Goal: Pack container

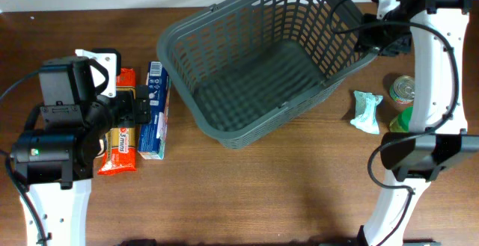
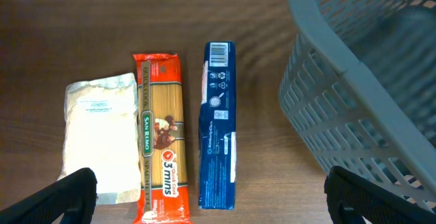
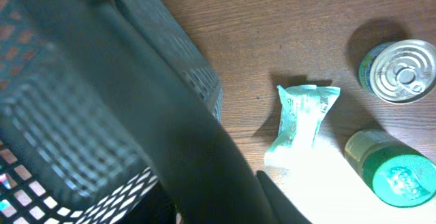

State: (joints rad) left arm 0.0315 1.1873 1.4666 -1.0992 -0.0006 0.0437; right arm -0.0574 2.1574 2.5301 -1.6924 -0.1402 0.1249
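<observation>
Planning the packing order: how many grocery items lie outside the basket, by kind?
Soft packets: 3 (white pouch, San Remo spaghetti, mint-green packet)
Blue box: 1
Tin can: 1
Green-lidded jar: 1
Total: 6; the basket holds nothing.

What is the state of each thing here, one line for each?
Basket: empty.
Left tool: open, holds nothing.
Right tool: at basket rim, grip unclear.
Spaghetti pack: flat on table.
Blue box: lying, closed.
White pouch: flat on table.
Tin can: upright, unopened.
Jar: upright, lid on.
Green packet: lying flat.
</observation>
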